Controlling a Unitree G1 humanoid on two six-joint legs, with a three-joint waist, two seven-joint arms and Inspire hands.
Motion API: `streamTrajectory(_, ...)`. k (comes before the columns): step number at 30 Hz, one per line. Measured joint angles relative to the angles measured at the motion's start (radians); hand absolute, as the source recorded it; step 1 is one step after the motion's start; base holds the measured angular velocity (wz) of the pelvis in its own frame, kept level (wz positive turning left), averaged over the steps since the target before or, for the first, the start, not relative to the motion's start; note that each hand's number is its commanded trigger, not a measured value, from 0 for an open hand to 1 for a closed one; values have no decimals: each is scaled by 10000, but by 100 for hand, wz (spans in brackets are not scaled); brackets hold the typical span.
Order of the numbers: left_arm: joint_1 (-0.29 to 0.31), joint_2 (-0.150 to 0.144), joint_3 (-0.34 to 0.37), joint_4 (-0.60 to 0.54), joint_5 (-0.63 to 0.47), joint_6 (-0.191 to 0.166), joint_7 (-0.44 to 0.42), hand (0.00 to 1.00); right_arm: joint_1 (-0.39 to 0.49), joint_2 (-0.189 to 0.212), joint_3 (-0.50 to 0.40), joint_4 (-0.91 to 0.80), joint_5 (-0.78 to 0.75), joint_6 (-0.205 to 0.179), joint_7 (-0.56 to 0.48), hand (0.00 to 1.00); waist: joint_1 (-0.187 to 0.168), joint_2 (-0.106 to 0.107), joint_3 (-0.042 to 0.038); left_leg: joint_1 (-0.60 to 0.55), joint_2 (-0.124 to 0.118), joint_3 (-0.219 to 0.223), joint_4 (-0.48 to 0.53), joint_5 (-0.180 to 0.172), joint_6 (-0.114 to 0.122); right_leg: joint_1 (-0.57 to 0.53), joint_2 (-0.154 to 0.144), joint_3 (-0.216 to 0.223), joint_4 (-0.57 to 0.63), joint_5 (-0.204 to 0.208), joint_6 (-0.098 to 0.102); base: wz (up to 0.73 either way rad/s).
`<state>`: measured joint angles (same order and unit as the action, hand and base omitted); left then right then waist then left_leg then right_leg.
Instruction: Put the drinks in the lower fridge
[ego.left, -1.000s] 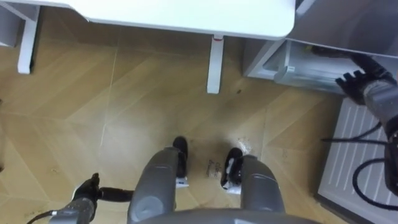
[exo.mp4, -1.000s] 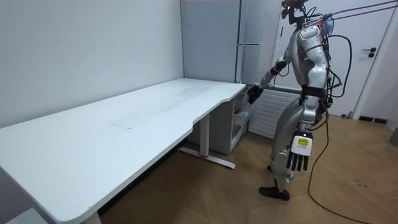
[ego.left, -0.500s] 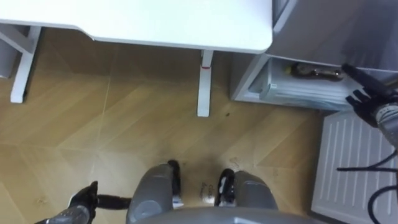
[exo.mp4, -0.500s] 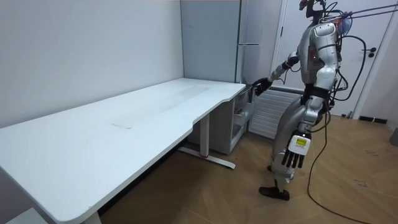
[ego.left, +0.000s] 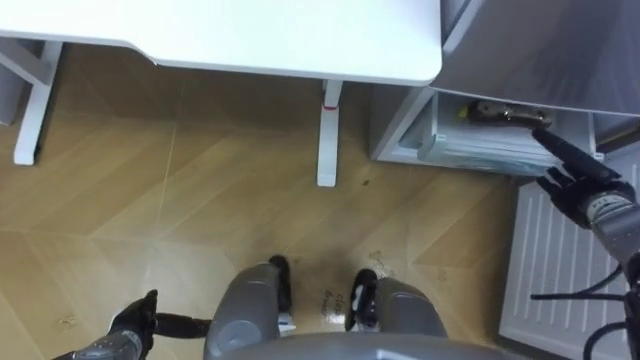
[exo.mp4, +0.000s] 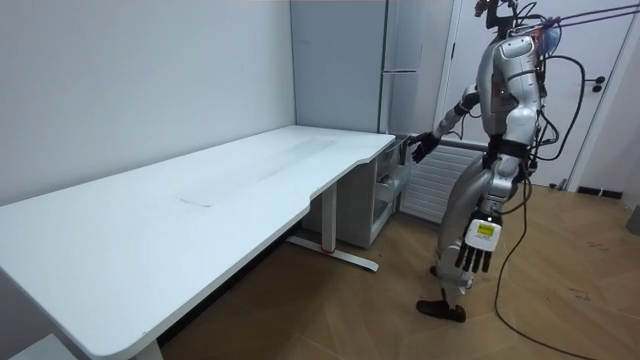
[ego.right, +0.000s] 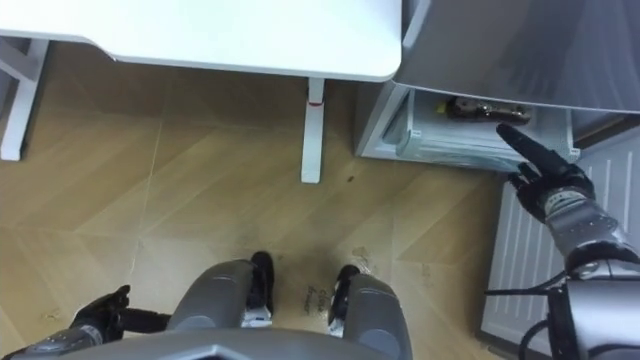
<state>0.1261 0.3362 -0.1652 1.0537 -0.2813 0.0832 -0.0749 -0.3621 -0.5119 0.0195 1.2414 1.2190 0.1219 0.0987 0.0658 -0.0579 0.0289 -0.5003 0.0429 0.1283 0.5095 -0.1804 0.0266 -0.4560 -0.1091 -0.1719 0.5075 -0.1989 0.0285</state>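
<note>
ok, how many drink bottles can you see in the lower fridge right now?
1: a dark bottle lying in the open lower fridge compartment, just beyond the right robot hand. More may be hidden deeper inside.

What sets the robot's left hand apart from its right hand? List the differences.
The right hand is raised and stretched toward the open lower fridge; the left hand hangs low at the robot's side. The right hand's fingers point forward; the left hand's point down. Both are open and hold nothing.
</note>
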Motion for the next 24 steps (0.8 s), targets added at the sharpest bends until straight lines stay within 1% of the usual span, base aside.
streamTrajectory(1, 0, 0, -4, 18, 1, 3, -6, 0, -1, 20, -1, -6, 10, -1, 18, 0, 2, 14, 4, -26, 8, -6, -8, 0, 0, -15, 14, 0, -28, 8, -4, 0)
streamTrajectory(2, -4, 1, -13, 39, 2, 8, -12, 0, -2, 58, -1, -32, 100, -3, 56, 0, 6, 29, 1, -124, 19, -17, -5, 3, 4, -94, 33, -1, -52, 49, -59, 0)
streamTrajectory(5, -36, 3, -264, 11, 21, 42, -13, 0, -3, 133, 7, -47, 329, -4, 90, 0, 65, 84, -8, -497, 31, -31, 153, 15, 55, -451, 48, 26, 94, 56, -117, 0)
streamTrajectory(7, -36, 13, -389, -128, 98, 61, -9, 0, -3, 131, 8, -15, 332, -7, 86, 0, 150, 149, -2, -730, 40, -28, 425, -109, 63, -708, 30, 68, 363, -58, -127, 0)
streamTrajectory(8, -38, 9, -481, -188, 94, 85, 12, 0, 5, 135, 53, -3, 338, -10, 78, 0, 170, 197, 2, -874, 38, -31, 620, -205, 75, -863, -13, 72, 629, -186, -122, 3)
streamTrajectory(10, -57, 14, -688, -231, 72, 118, 69, 0, -6, 178, 254, -5, 369, -22, 68, 0, 210, 215, -1, -1098, -1, -26, 960, -367, 77, -1167, -113, 142, 1141, -432, -128, 0)
streamTrajectory(12, -290, 30, -901, -170, -4, 184, 206, 0, -82, 226, 371, -9, 555, -12, 16, 0, 254, 228, 1, -1586, -9, -18, 1697, -680, 66, -1752, -234, 238, 2028, -840, -150, 2)
streamTrajectory(13, -336, 28, -954, -159, -8, 192, 238, 0, -113, 230, 371, -23, 695, -13, -26, 0, 256, 222, 4, -1743, -24, -13, 1916, -767, 77, -1934, -296, 246, 2310, -958, -169, 5)
streamTrajectory(14, -367, 14, -985, -145, -8, 203, 256, 0, -131, 248, 360, -148, 903, -19, -142, 0, 260, 202, 13, -2033, -17, 12, 2420, -974, 71, -2271, -342, 363, 2910, -1219, -156, 0)
streamTrajectory(15, -370, 10, -1045, -147, -7, 203, 297, 0, -123, 261, 364, -432, 1094, -23, -251, 0, 276, 181, 24, -2330, 3, 35, 2966, -1228, 58, -2622, -417, 435, 3511, -1490, -185, 0)
streamTrajectory(16, -372, 10, -1095, -150, -13, 210, 327, 0, -122, 266, 366, -587, 1237, -46, -264, 0, 261, 184, 22, -2501, 13, 39, 3271, -1345, 53, -2808, -441, 481, 3836, -1630, -184, -4)
streamTrajectory(17, -371, 6, -1150, -166, -23, 212, 379, 0, -148, 267, 363, -821, 1616, -129, -265, 0, 245, 185, 23, -2878, 50, 42, 3861, -1595, 49, -3200, -450, 579, 4429, -1911, -183, -4)
streamTrajectory(18, -370, 5, -1140, -184, -47, 210, 448, 0, -270, 267, 362, -838, 1938, -231, -267, 0, 245, 192, 20, -3286, 147, 40, 4499, -1850, 34, -3598, -448, 630, 5034, -2151, -210, -6)
streamTrajectory(19, -372, 14, -1154, -200, -136, 213, 469, 0, -337, 267, 362, -847, 2050, -292, -290, 0, 238, 189, 20, -3497, 166, 15, 4828, -1979, 26, -3806, -458, 651, 5355, -2285, -241, 0)
streamTrajectory(21, -403, 9, -1342, -219, -352, 302, 624, 0, -645, 270, 363, -856, 2379, -476, -337, 0, 242, 184, 24, -4254, 284, -23, 6020, -2422, 14, -4562, -481, 763, 6544, -2751, -293, 0)
streamTrajectory(22, -401, -10, -1348, -216, -360, 340, 634, 0, -744, 270, 362, -856, 2472, -480, -338, 0, 247, 183, 26, -4417, 320, -20, 6275, -2519, 10, -4729, -482, 787, 6796, -2847, -307, -4)
streamTrajectory(23, -398, -40, -1347, -236, -371, 413, 653, 0, -927, 263, 362, -853, 2685, -495, -337, 0, 229, 167, 29, -4723, 329, -31, 6765, -2704, -41, -5046, -531, 837, 7317, -3065, -300, 6)
streamTrajectory(24, -406, -42, -1348, -241, -420, 424, 671, 0, -1108, 260, 361, -853, 2933, -599, -364, 0, 204, 136, 43, -5056, 326, -53, 7258, -2866, -53, -5380, -631, 852, 7856, -3304, -308, 12)
